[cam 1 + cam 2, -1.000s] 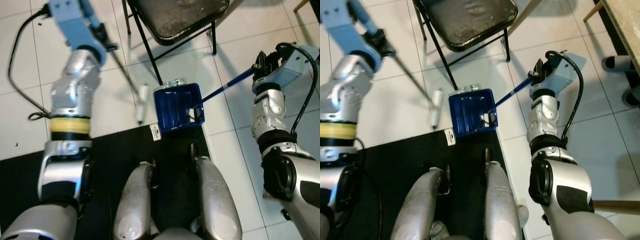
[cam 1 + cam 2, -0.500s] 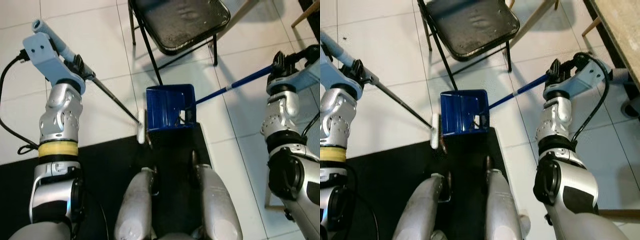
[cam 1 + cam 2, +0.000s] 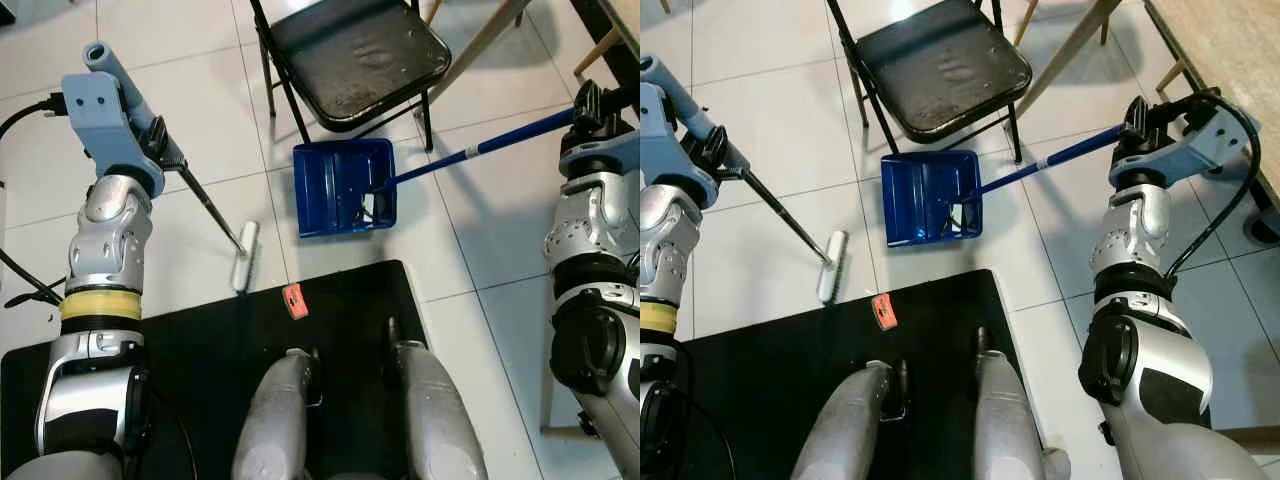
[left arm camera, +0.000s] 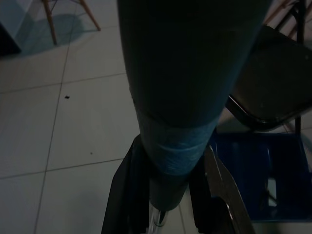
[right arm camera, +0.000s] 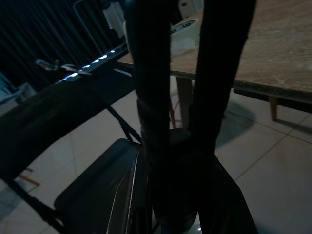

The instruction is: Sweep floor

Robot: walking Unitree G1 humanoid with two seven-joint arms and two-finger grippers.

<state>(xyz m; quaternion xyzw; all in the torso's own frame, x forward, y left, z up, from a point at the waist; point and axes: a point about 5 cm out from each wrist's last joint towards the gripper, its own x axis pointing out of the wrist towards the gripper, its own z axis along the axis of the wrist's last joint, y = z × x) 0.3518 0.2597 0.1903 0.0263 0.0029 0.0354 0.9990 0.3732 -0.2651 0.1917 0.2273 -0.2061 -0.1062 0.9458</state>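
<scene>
A blue dustpan [image 3: 343,186] lies on the white tile floor in front of a black folding chair [image 3: 350,55]. Its long blue handle [image 3: 480,150] runs up to my right gripper [image 3: 588,103], which is shut on it. My left gripper [image 3: 158,140] is shut on the dark handle of a small broom [image 3: 210,205]. The broom's white head [image 3: 245,256] rests on the tiles left of the dustpan, a short gap apart. A small orange scrap [image 3: 294,299] lies on the black mat [image 3: 200,340] below the broom head.
The folding chair's legs [image 3: 284,80] stand just behind the dustpan. A wooden table [image 3: 1230,60] with its leg is at the far right. My own legs [image 3: 350,420] stand on the black mat. Open tiles lie to the left.
The view has shifted. The dustpan now sits farther from the mat edge, and the broom head has come away from it to the left. An orange scrap shows on the mat.
</scene>
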